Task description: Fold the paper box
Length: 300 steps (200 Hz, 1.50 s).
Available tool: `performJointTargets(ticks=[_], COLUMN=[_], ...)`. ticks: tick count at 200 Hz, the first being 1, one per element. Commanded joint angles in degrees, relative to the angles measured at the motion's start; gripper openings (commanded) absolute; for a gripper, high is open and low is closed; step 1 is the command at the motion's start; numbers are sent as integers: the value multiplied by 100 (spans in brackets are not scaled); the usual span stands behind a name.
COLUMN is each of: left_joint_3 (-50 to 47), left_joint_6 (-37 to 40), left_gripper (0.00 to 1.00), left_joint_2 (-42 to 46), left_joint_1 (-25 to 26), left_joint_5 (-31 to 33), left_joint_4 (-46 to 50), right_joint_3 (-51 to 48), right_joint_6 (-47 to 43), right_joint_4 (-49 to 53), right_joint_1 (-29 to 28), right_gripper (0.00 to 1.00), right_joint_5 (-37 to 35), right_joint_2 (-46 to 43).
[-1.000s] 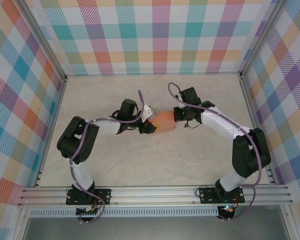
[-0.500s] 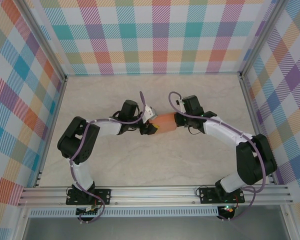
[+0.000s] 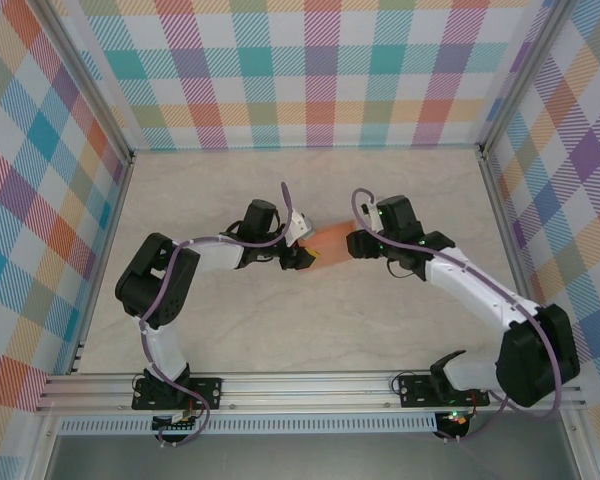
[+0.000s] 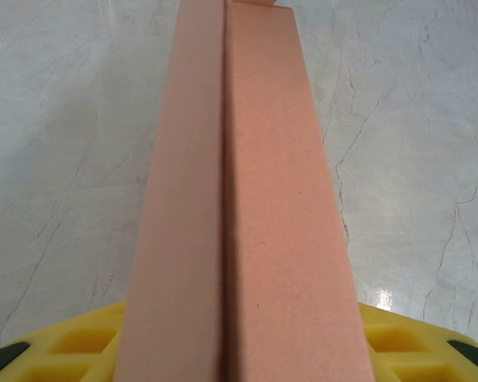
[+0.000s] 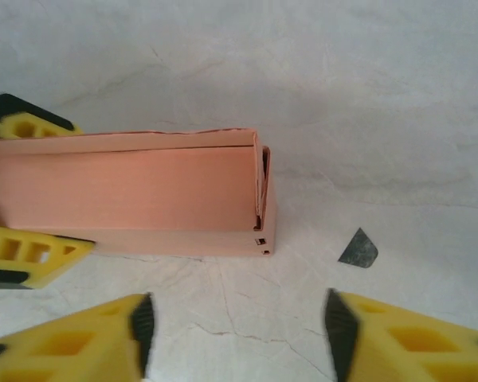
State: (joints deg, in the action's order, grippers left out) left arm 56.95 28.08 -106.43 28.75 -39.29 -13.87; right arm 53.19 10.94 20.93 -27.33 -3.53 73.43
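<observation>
Right arm has swung out toward the lower right of the top view, and the right gripper (image 3: 357, 245) has backed off the salmon-orange thin card paper box (image 3: 326, 243); a gap now shows between them. Left gripper (image 3: 302, 256) is unchanged, clamped on the box's left end, its yellow fingers (image 5: 30, 126) pinching both long walls at the left of the right wrist view. Right jaws are spread wide with nothing between them.

Box sits mid-frame in the top view, apparently resting on the pale marbled tabletop (image 3: 280, 330).

Handling guess: light, thin-walled and easily crushed, with a matte surface that grips fine. Take it by the end walls or fold edges, not mid-panel.

Open side faces the right wrist camera and the inside looks empty. Right end flap looks slightly sprung. Small dark grey fleck (image 5: 357, 248) lies on the table right of the box.
</observation>
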Motion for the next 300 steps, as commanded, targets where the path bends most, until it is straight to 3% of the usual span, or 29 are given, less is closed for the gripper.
performJointTargets(ticks=[1,21,37,54,76,103,146,206,254,300], left_joint_3=[167,204,253,243,225,160,168,138,102,102], left_joint_6=[110,117,145,128,156,149,198,284,338,325], left_gripper=[49,48,48,48,48,48,48,48,49,49], left_joint_2=[-106,-140,-154,-150,-144,-82,-93,-106,-77,-79], left_joint_1=[8,8,8,16,25,34,54,78,86,87], left_joint_5=[-15,-67,-40,-76,-59,-51,-26,-63,-33,-66], left_joint_4=[233,252,338,303,302,298,325,214,201,200], right_joint_3=[436,1339,1933,1774,1473,2108,1739,2152,2156,2205], right_joint_6=[725,2498,4151,5632,7088,7542,8401,8273,8294,8214], right_joint_4=[663,1757,2529,1842,778,1744,1056,1642,1779,1888], right_joint_1=[411,1082,1256,1248,1209,1085,944,739,728,715], right_gripper=[75,77,83,94,94,92,92,92,69,59], right_joint_5=[217,500,1053,2139,2667,2327,2644,2537,2266,2022], right_joint_2=[-83,397,834,978,1142,1640,2112,2699,2913,2977])
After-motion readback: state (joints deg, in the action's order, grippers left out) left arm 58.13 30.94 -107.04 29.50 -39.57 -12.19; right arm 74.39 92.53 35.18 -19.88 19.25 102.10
